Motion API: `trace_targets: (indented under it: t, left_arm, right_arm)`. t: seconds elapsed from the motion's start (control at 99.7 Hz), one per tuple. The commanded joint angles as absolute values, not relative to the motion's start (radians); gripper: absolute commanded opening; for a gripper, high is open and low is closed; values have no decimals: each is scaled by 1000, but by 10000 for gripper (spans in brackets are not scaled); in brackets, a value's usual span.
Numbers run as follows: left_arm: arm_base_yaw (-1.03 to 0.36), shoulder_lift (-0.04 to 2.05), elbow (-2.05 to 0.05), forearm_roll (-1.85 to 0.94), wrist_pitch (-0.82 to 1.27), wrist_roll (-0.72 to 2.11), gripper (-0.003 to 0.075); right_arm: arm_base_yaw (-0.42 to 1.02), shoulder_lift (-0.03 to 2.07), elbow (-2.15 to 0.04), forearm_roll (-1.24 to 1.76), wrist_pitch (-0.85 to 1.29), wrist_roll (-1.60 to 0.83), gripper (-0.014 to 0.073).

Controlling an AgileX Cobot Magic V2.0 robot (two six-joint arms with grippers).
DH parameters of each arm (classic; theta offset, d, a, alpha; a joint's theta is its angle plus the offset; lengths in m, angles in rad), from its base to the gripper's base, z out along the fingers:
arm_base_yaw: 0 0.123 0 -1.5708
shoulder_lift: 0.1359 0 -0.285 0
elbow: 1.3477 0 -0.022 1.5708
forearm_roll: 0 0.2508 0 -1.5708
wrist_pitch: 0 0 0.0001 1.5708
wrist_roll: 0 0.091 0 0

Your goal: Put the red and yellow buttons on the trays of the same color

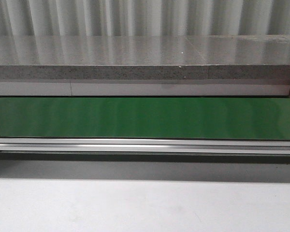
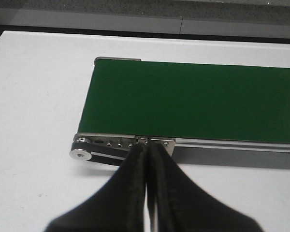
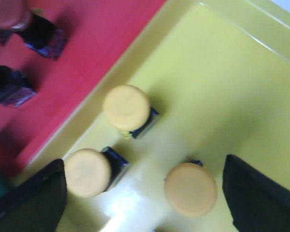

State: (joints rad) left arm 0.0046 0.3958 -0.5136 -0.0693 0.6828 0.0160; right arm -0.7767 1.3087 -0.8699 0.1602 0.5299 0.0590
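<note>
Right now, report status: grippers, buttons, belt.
Left gripper shut, empty, at the green belt end. Right gripper open over yellow tray; three yellow buttons in it. Belt carries nothing.

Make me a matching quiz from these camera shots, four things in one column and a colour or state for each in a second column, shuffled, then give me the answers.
Things:
1. conveyor belt
2. left gripper
3. right gripper
4. tray holding three yellow buttons

Colour or state:
A. open
B. yellow
C. shut
D. green

Pairs: 1-D, 2-C, 3-A, 4-B. The red tray beside the yellow one holds dark-bodied buttons, one with a red cap.
</note>
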Motion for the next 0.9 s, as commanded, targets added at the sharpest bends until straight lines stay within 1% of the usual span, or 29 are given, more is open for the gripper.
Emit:
trace_targets:
  t: [0.0, 0.1, 0.251, 0.351, 0.431, 0.481, 0.552, 0.602, 0.622, 0.672, 0.692, 0.742, 0.762, 0.792, 0.892]
  left_arm:
    - [-3, 401, -541, -77, 615, 17, -19]
    - [-3, 401, -541, -77, 615, 17, -19]
    - [-3, 401, -541, -77, 615, 17, -19]
    - [-3, 401, -541, -77, 615, 17, -19]
    - [-3, 401, -541, -77, 615, 17, -19]
    - [-3, 401, -541, -77, 615, 17, -19]
    - [-3, 401, -541, -77, 615, 17, -19]
    - [-3, 401, -541, -77, 615, 17, -19]
    - [-3, 401, -541, -77, 615, 17, -19]
    - [-3, 401, -541, -77, 615, 17, -19]
    - [-3, 401, -541, -77, 615, 17, -19]
    - [-3, 401, -541, -77, 615, 17, -19]
    - [-3, 401, -541, -77, 615, 17, -19]
    - [-3, 401, -541, -77, 615, 17, -19]
    - [-3, 401, -541, -77, 615, 17, -19]
  right_arm:
    - [-718, 1200, -905, 163, 537, 46, 647]
    - [-608, 1103, -905, 163, 566, 8, 647]
    - [-379, 975, -901, 163, 575, -120, 647]
    - [-247, 894, -888, 163, 579, -159, 644]
    - [-161, 830, -858, 163, 579, -174, 617]
    - [-123, 798, -829, 163, 579, -182, 572]
    - [-85, 749, -789, 163, 579, -190, 461]
    - [-70, 718, -762, 163, 582, -190, 341]
    - [-67, 707, -752, 163, 583, -190, 309]
    - [-66, 683, -734, 163, 589, -190, 176]
    - [-66, 675, -728, 163, 590, -190, 143]
    - [-66, 660, -717, 163, 590, -190, 22]
    - [-66, 656, -715, 163, 589, -190, -5]
    - [-66, 651, -714, 163, 590, -190, -69]
    - [-66, 650, -715, 163, 589, -190, -66]
